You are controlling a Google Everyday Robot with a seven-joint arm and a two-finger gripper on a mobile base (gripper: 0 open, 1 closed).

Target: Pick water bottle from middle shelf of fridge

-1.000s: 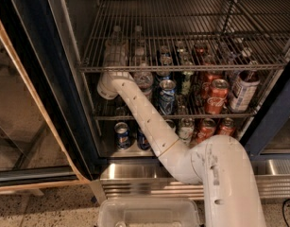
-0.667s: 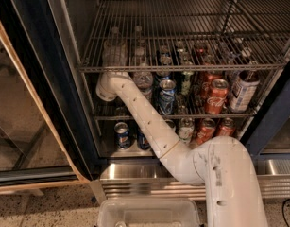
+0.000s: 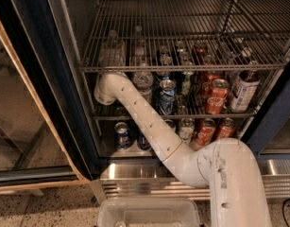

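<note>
- Gripper reaching into fridge at left, over middle shelf; whether open or closed, cannot tell.
- Water bottle standing right at gripper; cans sitting rightward.

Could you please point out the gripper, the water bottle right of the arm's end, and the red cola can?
gripper [image 3: 110,60]: camera view, its body, at the left behind the upper rack [image 3: 182,69].
water bottle [image 3: 143,82]: camera view, clear ribbed body.
red cola can [image 3: 216,98]: camera view, red side.
</note>
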